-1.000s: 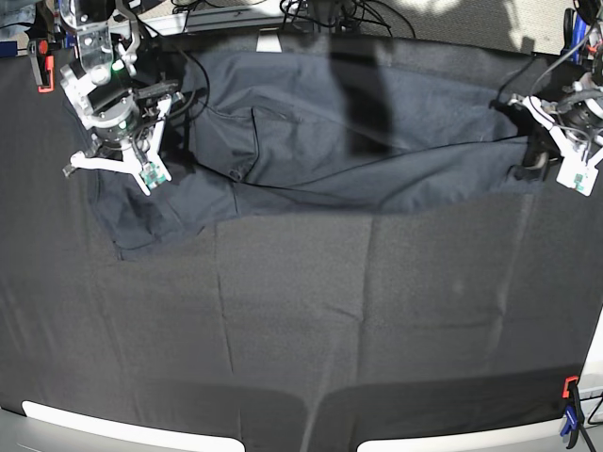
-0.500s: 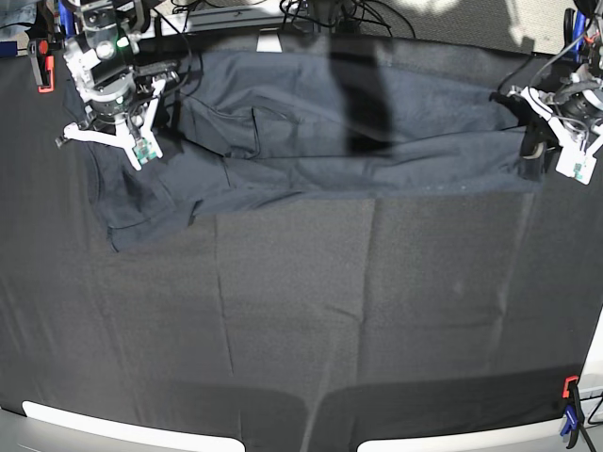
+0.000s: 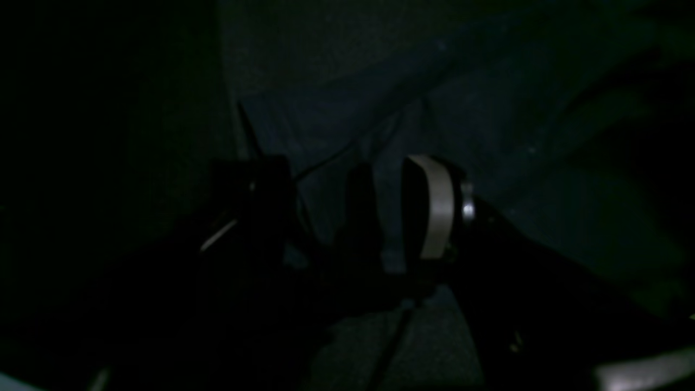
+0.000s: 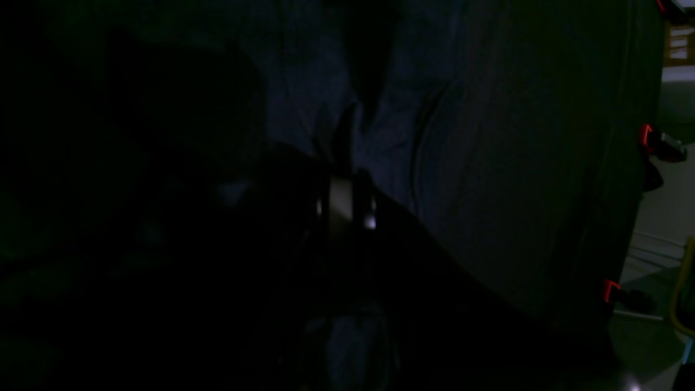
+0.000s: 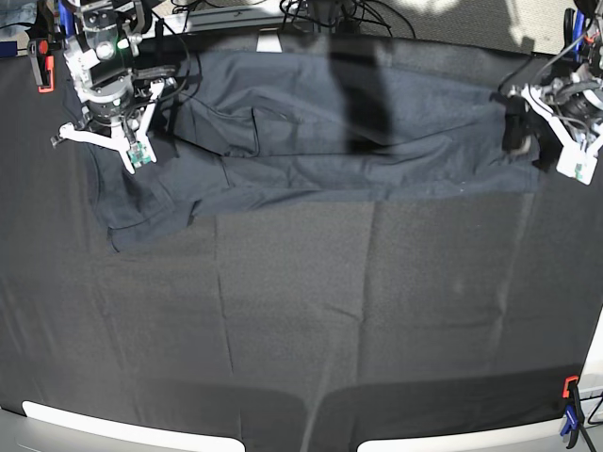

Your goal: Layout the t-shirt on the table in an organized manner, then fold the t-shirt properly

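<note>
One garment, the slate-grey t-shirt (image 5: 330, 132), is shown stretched sideways along the far edge of the table (image 5: 377, 320), which is covered in matte black cloth. The layout stage is judged to be well advanced but not finished: the body is drawn into a long band, yet diagonal creases and an overlapped flap are seen near its middle, and one end, probably a sleeve or hem, is left bunched and drooping toward the near side below the right gripper (image 5: 127, 141). No fold has been made; the whole folding stage is judged to remain.

The right gripper is closed, and in its wrist view a raised ridge of fabric is seen running into the closed tips, so a pinch on the shirt is indicated. The left gripper (image 5: 528, 141) is placed at the opposite end of the shirt; in its wrist view (image 3: 336, 206) the jaws are seen parted, with cloth lying between and beneath them but apparently not clamped. Red clamps (image 4: 646, 136) are seen along the table's edge.
</note>
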`<state>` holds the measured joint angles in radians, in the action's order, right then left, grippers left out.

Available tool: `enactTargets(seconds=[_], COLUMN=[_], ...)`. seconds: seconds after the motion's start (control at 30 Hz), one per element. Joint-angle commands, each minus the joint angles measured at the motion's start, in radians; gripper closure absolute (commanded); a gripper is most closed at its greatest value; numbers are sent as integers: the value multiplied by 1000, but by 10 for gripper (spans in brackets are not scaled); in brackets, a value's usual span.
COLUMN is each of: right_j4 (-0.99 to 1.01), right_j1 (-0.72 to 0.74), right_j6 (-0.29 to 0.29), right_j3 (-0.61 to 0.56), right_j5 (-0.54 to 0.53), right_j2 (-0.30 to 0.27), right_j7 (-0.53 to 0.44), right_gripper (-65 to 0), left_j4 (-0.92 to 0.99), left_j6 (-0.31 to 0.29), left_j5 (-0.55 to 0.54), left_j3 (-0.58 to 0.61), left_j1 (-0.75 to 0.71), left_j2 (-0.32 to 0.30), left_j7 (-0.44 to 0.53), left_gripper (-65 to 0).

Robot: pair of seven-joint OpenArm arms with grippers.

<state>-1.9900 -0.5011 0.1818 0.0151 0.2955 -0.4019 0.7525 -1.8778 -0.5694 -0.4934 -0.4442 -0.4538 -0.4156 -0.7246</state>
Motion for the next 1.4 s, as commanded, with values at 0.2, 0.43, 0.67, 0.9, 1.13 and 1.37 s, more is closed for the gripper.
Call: enactTargets(seconds=[0.2, 0.43, 0.67, 0.9, 1.13, 1.37], right_j4=[-20, -20, -20, -20, -20, -20], right_j1=[2, 2, 2, 2, 2, 3], right_j6=[-18, -18, -18, -18, -18, -18], right_j3=[6, 6, 6, 6, 6, 6], right_j5=[12, 12, 12, 12, 12, 12], right_j2=[-13, -14, -13, -13, -13, -13], right_j7=[-7, -8, -8, -8, -8, -8], right_gripper=[0, 0, 0, 0, 0, 0], left_j4=[74, 118, 101, 102, 102, 106], left_j6=[-1, 0, -5, -7, -8, -8], left_j5=[-11, -13, -58, -57, -56, 56], left_j3=[-6, -6, -6, -6, -6, 22], left_j1=[8, 26, 60, 57, 96, 334], left_j2=[-14, -14, -14, -14, -17, -17], left_j7=[53, 76, 74, 60, 154, 229], left_gripper=[-307, -305, -194, 0, 0, 0])
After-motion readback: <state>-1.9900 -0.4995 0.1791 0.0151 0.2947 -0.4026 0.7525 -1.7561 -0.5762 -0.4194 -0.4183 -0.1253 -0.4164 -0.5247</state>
